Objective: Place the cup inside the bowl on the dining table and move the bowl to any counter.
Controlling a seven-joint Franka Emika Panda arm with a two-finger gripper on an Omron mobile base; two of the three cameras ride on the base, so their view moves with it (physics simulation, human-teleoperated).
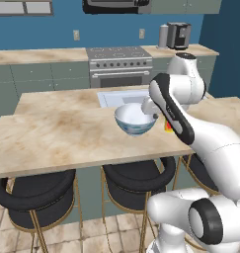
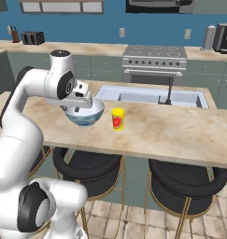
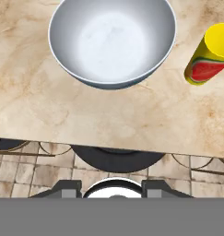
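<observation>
The bowl [image 1: 134,121] [image 2: 87,116] [image 3: 111,41], white inside and pale blue outside, stands empty on the dining table [image 1: 57,138] [image 2: 171,130] [image 3: 62,115] near its front edge. The yellow cup [image 2: 117,118] [image 3: 210,57] with its red patch stands upright just right of the bowl, apart from it. In the left base view my arm hides most of the cup [image 1: 168,126]. My gripper [image 2: 80,103] [image 3: 111,188] hangs over the bowl, open, with nothing between its fingers.
A sink [image 1: 121,97] [image 2: 152,97] with a dark faucet [image 2: 169,93] is set in the top behind the bowl. Black stools [image 1: 35,195] [image 2: 185,182] stand under the table's front edge. A counter [image 1: 32,55] [image 2: 101,48] and stove [image 1: 119,64] line the back wall.
</observation>
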